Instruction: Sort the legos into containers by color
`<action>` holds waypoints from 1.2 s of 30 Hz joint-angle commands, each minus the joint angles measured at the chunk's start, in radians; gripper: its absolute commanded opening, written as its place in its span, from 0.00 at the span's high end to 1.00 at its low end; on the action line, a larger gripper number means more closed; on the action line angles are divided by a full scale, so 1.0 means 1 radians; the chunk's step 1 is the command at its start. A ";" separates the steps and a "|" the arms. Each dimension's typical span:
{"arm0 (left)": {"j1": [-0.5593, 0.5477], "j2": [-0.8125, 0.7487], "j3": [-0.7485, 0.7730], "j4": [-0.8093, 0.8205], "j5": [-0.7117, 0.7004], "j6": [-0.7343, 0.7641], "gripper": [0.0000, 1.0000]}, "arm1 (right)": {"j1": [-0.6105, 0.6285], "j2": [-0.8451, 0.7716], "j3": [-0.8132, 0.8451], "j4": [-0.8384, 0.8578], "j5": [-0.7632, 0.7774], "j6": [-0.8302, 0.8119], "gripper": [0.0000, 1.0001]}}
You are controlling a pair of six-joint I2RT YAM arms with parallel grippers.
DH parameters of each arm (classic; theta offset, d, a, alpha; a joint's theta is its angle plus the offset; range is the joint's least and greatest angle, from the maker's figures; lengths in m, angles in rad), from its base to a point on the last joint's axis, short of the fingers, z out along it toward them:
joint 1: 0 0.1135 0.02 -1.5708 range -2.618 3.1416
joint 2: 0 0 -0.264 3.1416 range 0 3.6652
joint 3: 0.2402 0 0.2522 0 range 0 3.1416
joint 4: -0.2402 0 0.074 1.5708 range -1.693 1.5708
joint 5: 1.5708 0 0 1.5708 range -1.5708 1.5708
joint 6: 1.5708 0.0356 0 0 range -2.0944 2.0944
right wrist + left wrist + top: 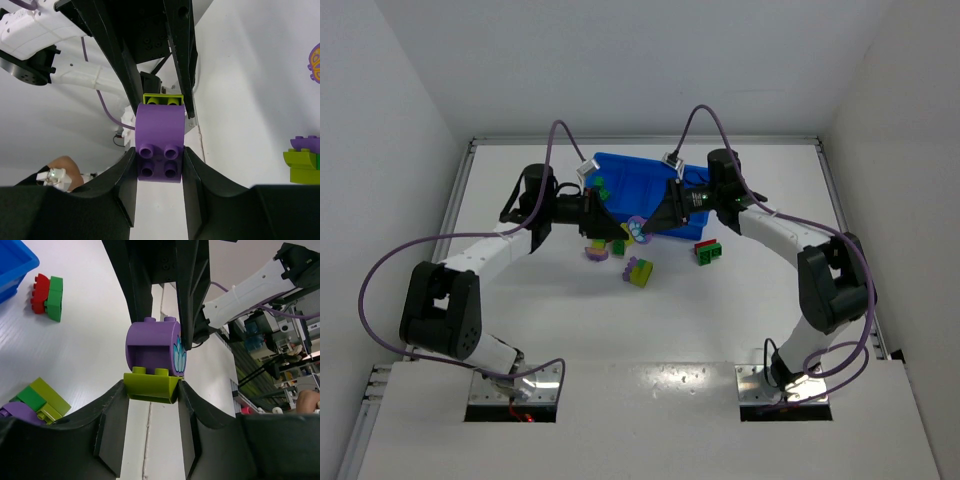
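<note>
Left wrist: yellow-green brick (150, 389) w/in left pincer (152, 386); purple brick (150, 347) w/in right pincer (161, 331).

In the top view the near side of the tray (625, 178) is hidden by the left claw (626, 228) and right claw (648, 226), and the brick pair (637, 231) between them can be made out. A cluster (304, 160) is cut off by the right wrist view's edge.

table (650, 320): white, flat | walls (620, 60): white, enclosing three sides
</note>
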 commanded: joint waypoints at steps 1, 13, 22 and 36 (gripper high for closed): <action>-0.009 -0.010 0.004 -0.002 0.021 0.079 1.00 | -0.021 -0.007 0.048 0.036 -0.013 0.007 0.99; -0.009 -0.115 -0.049 -0.172 -0.114 0.258 1.00 | -0.179 -0.084 0.039 -0.011 -0.013 -0.022 0.99; -0.058 -0.242 -0.020 -0.341 -0.707 0.456 1.00 | -0.224 -0.105 0.197 -0.527 0.348 -0.508 0.99; -0.211 0.107 0.286 -0.301 -1.223 0.516 1.00 | -0.224 -0.121 0.171 -0.499 0.707 -0.570 0.99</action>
